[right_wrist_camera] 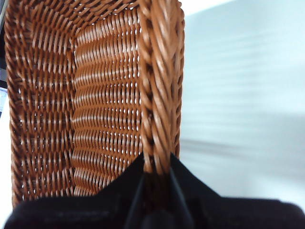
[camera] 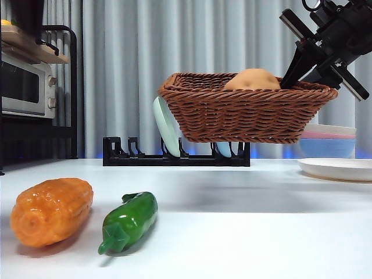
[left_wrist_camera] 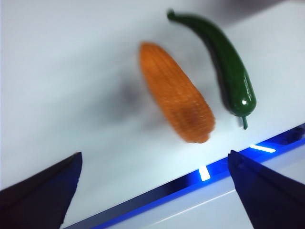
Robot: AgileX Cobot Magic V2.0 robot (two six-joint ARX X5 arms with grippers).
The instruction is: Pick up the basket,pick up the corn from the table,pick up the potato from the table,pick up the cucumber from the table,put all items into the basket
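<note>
White tabletop (camera: 232,221): right end effector (right_wrist_camera: 157,167) clamps basket (camera: 244,113) rim aloft; left end effector (left_wrist_camera: 152,191), spread, should straddle corn (left_wrist_camera: 176,93) crosswise, cucumber (left_wrist_camera: 224,62) at its 2 o'clock.

Behind my table hangs a grey pleated curtain (camera: 116,70); at nine o'clock a microwave (camera: 26,87) sits under a wooden shelf (camera: 35,49).

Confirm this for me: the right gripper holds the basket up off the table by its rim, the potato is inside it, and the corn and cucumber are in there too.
Not quite. The corn and cucumber are not in the basket; the front view shows them lying on the table. The rest stands: the right gripper holds the basket up by its rim, with the potato inside.
</note>
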